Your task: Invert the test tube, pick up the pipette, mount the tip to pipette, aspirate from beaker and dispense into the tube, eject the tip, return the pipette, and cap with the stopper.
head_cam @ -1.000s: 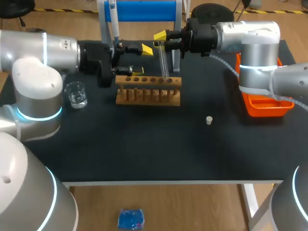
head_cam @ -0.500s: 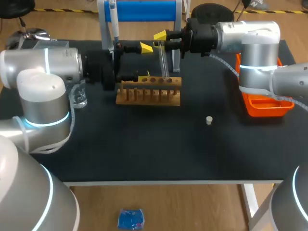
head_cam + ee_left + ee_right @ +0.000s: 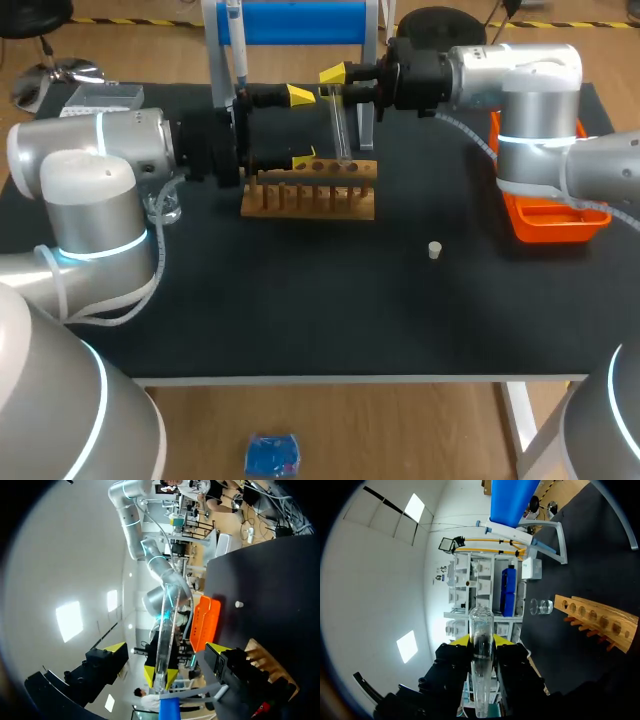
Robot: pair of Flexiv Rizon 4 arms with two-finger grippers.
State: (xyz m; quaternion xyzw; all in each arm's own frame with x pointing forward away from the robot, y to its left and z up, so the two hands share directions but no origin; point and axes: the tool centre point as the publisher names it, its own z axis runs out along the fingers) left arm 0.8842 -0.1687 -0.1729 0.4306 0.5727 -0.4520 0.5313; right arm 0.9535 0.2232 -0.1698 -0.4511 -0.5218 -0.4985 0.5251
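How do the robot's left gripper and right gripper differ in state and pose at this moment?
The left gripper is open, its yellow tips far apart; the right gripper is shut on the test tube. The left gripper holds nothing; the right gripper holds the tube by the wooden rack. They point toward each other from opposite sides. Both have yellow fingertips and hang near the rack's far side.

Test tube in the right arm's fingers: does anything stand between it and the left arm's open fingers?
Nothing visible does. The test tube, held by the right gripper over the wooden rack, stands just ahead of the open left gripper, with bare space between them.
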